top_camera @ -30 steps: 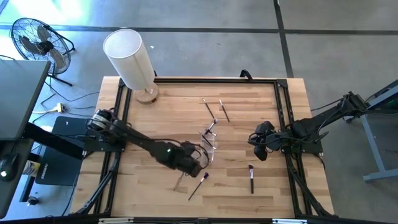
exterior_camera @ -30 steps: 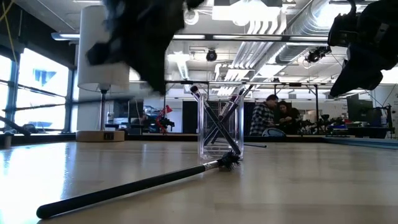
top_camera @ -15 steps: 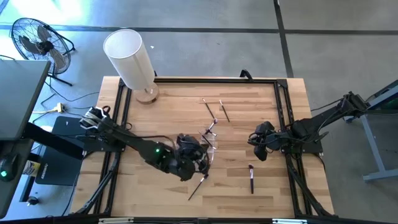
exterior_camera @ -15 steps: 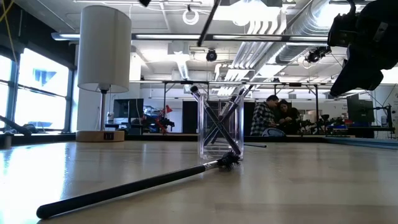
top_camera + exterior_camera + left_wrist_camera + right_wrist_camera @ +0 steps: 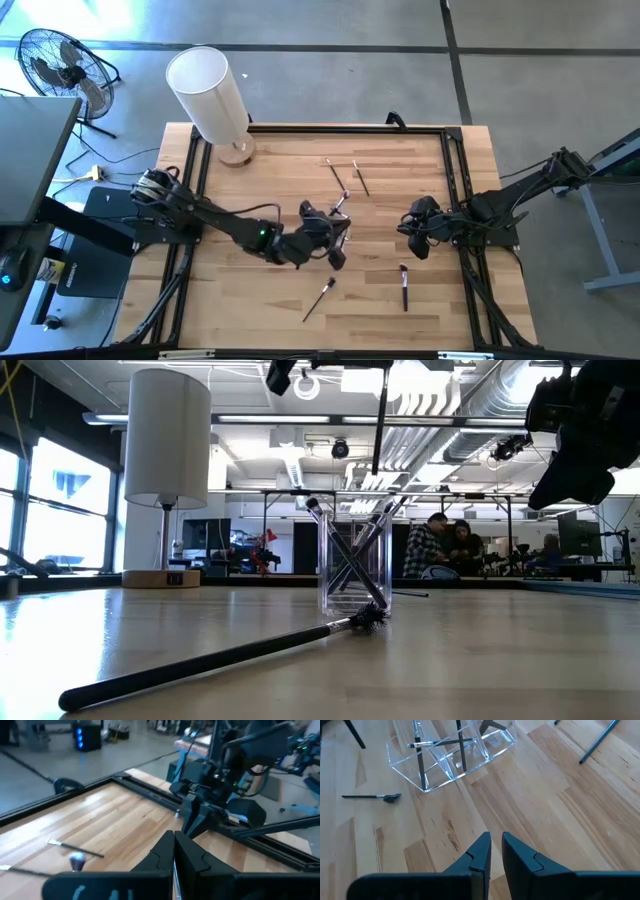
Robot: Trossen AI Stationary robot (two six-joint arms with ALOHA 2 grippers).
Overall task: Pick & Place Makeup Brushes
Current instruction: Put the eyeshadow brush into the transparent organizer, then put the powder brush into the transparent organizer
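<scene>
Left gripper [image 5: 335, 240] pinches 1 brush [image 5: 381, 422] hanging upright above the clear cup [image 5: 354, 565], having swung rightward from frame centre; right gripper [image 5: 492, 851] nearly closed, empty.

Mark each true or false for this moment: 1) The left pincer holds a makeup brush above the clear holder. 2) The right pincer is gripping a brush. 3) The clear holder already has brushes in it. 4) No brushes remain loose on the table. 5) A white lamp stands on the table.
1) True: the left pincer is shut on a makeup brush hanging upright over the clear holder.
2) False: the right pincer hovers over bare wood, holding nothing.
3) True: several dark brushes stand crossed inside it.
4) False: loose brushes lie on the table.
5) True: the white lamp stands at a far corner.
</scene>
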